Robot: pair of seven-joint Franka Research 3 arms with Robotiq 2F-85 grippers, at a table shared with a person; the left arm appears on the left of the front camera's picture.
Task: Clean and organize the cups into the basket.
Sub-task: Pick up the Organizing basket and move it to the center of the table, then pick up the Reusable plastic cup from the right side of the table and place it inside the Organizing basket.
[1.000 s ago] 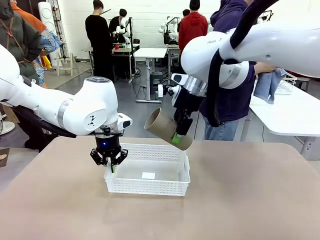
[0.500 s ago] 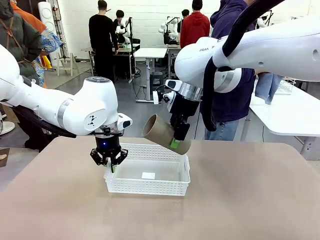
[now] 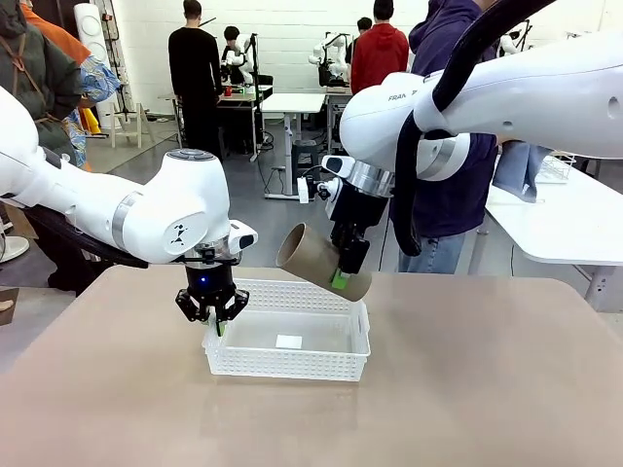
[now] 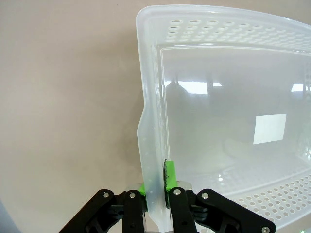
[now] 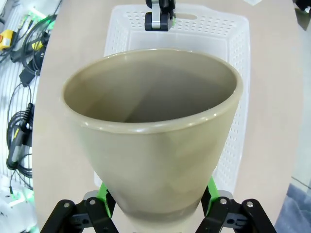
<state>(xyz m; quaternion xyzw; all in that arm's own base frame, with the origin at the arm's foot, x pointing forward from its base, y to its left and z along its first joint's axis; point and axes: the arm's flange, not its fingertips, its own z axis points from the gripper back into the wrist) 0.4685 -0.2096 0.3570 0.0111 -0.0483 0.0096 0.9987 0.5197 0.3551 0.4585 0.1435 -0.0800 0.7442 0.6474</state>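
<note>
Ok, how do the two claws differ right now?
The left claw is shut thin on the left wall of the basket, low by the table; the right claw is spread wide around a tan cup, held tilted in the air by the basket. Both grip something with green pads.

wall [image 3: 292, 39]: white, brick I think
floor [image 3: 268, 219]: grey, glossy
white tables [image 3: 555, 226]: beyond my tan tabletop [image 3: 467, 389]
light: bright, even
</note>
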